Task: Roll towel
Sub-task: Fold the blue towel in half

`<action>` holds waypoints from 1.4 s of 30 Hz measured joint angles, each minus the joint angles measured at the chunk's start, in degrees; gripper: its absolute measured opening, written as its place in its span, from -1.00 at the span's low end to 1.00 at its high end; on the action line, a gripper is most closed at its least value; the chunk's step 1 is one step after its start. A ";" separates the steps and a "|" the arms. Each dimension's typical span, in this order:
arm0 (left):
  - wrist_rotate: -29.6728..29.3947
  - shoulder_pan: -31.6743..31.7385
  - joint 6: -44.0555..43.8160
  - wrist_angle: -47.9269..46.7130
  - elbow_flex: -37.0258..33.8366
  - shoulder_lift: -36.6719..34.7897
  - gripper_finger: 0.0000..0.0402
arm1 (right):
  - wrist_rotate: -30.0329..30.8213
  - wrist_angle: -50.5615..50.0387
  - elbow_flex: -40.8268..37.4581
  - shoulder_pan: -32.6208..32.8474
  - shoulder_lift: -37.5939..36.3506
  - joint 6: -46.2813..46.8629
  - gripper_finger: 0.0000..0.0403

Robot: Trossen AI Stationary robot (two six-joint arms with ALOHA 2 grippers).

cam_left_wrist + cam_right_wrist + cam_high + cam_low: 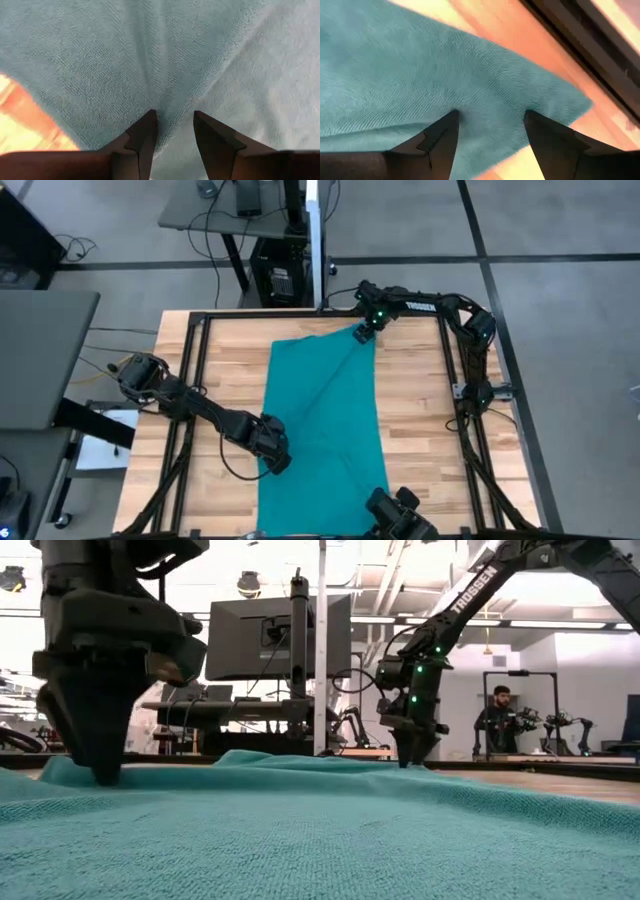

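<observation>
From above, the towel (322, 435) lies flat along the middle of the wooden table (215, 365), long axis running from the far edge to the near one, with a diagonal crease across it. The left gripper (275, 458) sits on its left edge, the right gripper (364, 333) at its far right corner. At table height, both grippers point straight down with their tips on the cloth, and a low ridge rises between them; beyond stand a monitor (279, 637) and a person (498, 720) well back in the room. The left wrist view shows the fingers (145, 131) parted with a fold of cloth bunched between them — not yet pinched, by my reading. The right wrist view shows the fingers (445, 134) spread wide on the corner, bare wood and a dark frame rail (580, 37) just beyond; they seem not yet closed. To roll cleanly, both ends should probably be gripped level and the crease pulled flat first — otherwise the roll may skew.
</observation>
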 joint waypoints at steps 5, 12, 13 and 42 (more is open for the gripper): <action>-1.47 4.62 5.57 -7.15 4.52 -5.27 -0.42 | -0.52 0.22 1.16 1.76 -4.42 -2.65 0.09; -3.11 19.41 13.27 -12.92 7.38 -16.38 -0.37 | -9.25 0.26 0.69 5.95 -10.31 -1.47 0.09; -3.03 23.04 15.54 -13.48 7.38 -17.77 -0.34 | -10.64 0.24 0.49 6.93 -10.50 -1.10 0.09; 26.45 71.77 55.36 10.89 7.35 9.59 0.02 | -10.16 1.64 -5.10 23.36 -10.45 22.34 0.09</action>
